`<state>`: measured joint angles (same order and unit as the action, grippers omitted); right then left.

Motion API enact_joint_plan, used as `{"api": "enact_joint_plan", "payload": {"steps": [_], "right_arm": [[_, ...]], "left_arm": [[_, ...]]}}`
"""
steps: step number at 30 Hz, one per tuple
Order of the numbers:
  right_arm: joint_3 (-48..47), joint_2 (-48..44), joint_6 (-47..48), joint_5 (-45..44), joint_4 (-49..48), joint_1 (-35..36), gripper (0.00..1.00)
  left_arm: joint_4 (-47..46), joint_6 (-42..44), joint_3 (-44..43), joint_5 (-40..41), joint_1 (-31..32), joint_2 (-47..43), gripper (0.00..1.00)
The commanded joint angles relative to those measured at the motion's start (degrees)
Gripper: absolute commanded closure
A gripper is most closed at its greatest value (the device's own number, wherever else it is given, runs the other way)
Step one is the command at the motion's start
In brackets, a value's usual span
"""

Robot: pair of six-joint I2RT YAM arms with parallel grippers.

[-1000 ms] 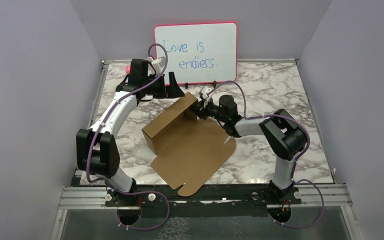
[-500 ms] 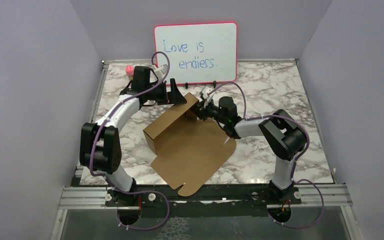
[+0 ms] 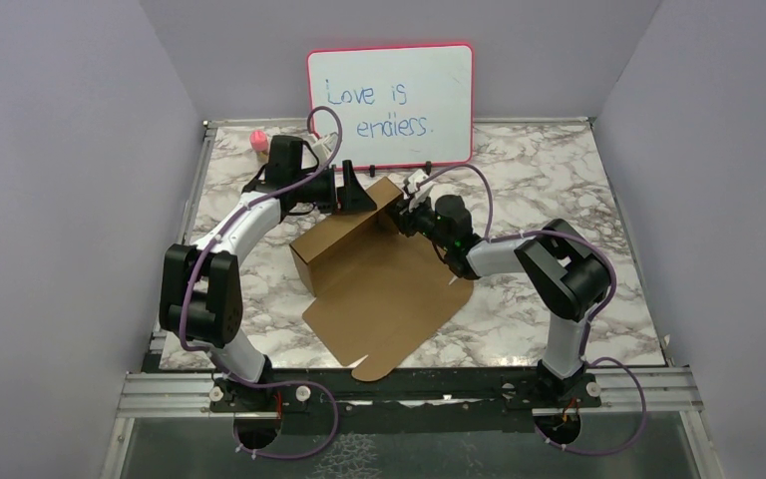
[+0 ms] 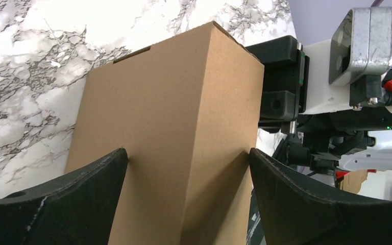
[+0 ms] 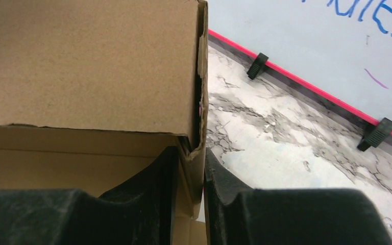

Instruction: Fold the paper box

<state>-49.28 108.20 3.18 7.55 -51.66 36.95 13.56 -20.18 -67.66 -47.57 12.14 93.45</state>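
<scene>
A marble table (image 3: 559,200) is seen under everything. A whiteboard (image 3: 391,105) with blue words on it is stood at the back. The box (image 3: 379,289) is laid in the middle of the table, partly folded. Its flat sheet is spread toward the near edge, and one long side is stood up at the far end. The left gripper (image 4: 189,163) is held wide apart, with one finger at each side of that raised part. The right gripper (image 5: 190,163) is pinched tight on the box's far corner. A small pink thing (image 3: 257,140) is seen at the far left corner.
</scene>
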Motion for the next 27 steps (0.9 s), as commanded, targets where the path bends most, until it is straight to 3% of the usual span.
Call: {"api": "enact_joint_plan", "payload": {"steps": [1,18,27], "right_arm": [[0.07,0.79,0.03,-8.17,-2.98,0.34,0.72],[-5.73,5.10,-1.61,-25.02,-2.13,2.19,0.71],[-9.41,6.22,-6.05,-31.82,3.40,2.86,0.70]], "left_arm": [[-1.33,-0.48,1.16,-3.27,0.42,-0.40,0.12],[-4.69,-3.21,2.65,-6.51,0.94,-1.25,0.16],[-6.04,-4.19,3.22,-7.83,1.77,-1.32,0.18]]}}
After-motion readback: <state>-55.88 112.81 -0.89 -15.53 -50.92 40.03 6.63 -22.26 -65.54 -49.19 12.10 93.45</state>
